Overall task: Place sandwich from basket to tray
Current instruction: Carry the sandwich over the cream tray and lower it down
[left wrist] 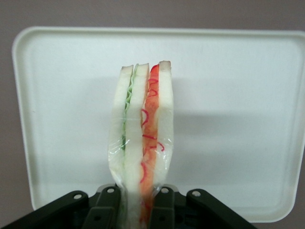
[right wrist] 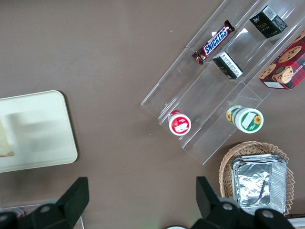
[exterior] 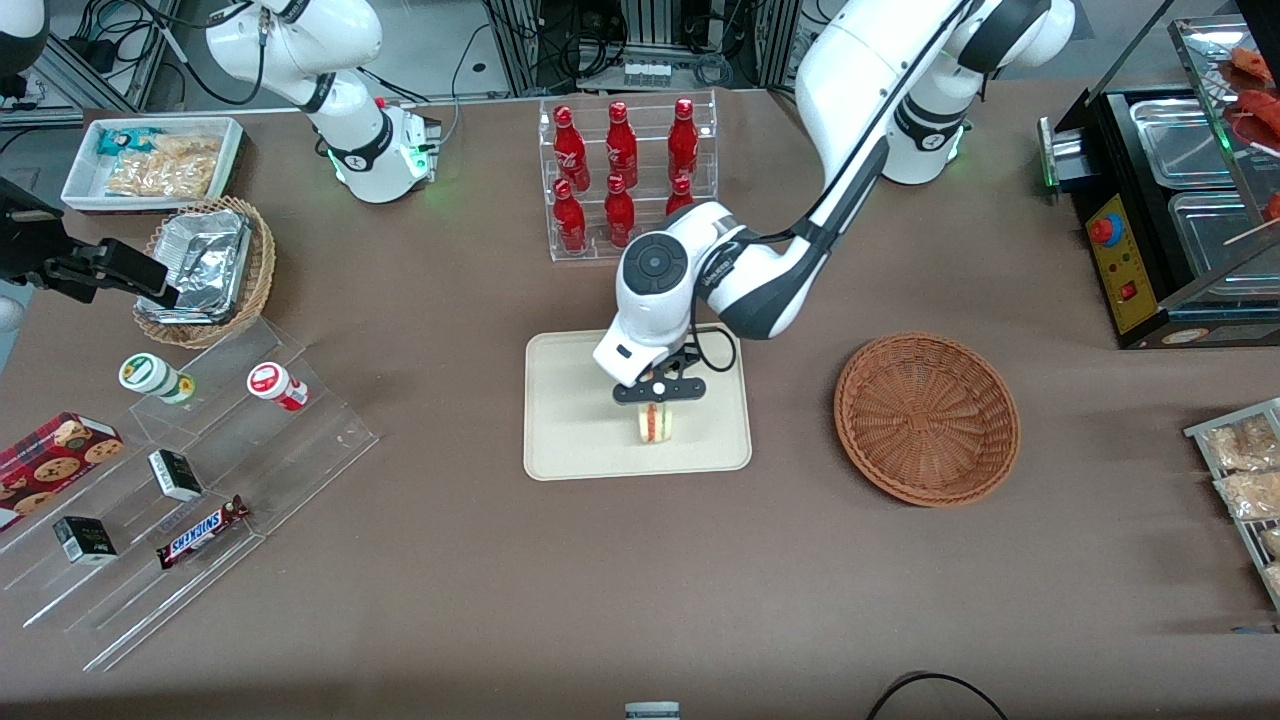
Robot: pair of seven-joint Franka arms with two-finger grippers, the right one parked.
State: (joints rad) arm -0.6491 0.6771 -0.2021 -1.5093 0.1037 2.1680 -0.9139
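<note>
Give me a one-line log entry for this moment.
phase: placing | gripper: over tray, fingers shut on sandwich | sandwich: upright on edge, above tray | basket: empty, toward working arm's end

The front view looks down steeply from high above the brown table's near edge, taking in the whole table. The left wrist view looks close along the gripper (left wrist: pixel 138 210), clamped on the wrapped sandwich wedge (left wrist: pixel 142 138), onto the cream rectangular tray (left wrist: pixel 248 95). The right wrist view faces straight down; its tray corner (right wrist: pixel 52 124) also appears in both others.
</note>
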